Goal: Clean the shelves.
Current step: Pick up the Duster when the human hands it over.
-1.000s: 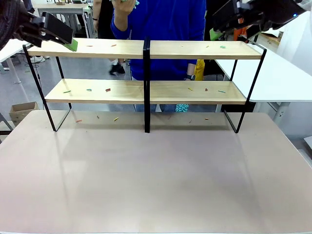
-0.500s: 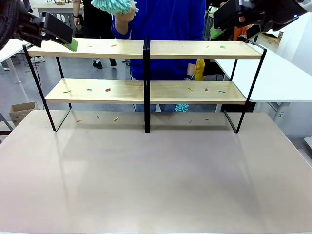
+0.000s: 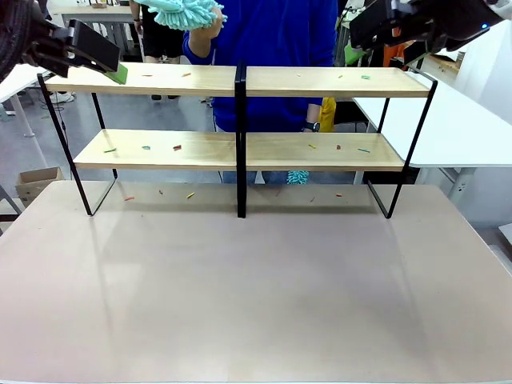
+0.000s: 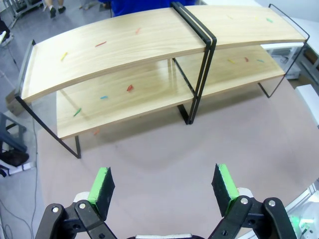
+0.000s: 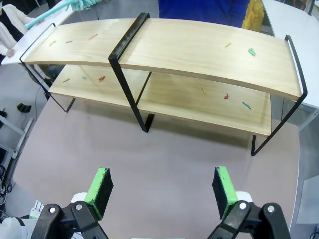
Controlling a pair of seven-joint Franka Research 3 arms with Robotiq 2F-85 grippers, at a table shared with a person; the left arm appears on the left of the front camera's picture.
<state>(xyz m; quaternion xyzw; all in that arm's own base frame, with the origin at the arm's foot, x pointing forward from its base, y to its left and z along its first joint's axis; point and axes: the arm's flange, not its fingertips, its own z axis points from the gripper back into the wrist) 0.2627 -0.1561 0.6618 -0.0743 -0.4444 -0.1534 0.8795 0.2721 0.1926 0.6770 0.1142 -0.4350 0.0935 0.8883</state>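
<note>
The shelves stand at the table's far side, light wooden boards in a black frame with a central upright. Small coloured scraps lie on both tiers and on the table under the rack. A person in blue behind it holds up a teal fluffy duster. My left gripper hovers at the upper board's left end, my right gripper above its right end. From high up, the left wrist view looks down on the shelves past my open left gripper. My right gripper is open over the shelves too.
The pinkish table spreads in front of the rack. A white table stands to the right. A second teal tuft shows behind the lower tier. A cardboard box sits on the floor at left.
The person's hand has brought the teal duster down into view above the upper left board. Both arms have stayed almost still.
</note>
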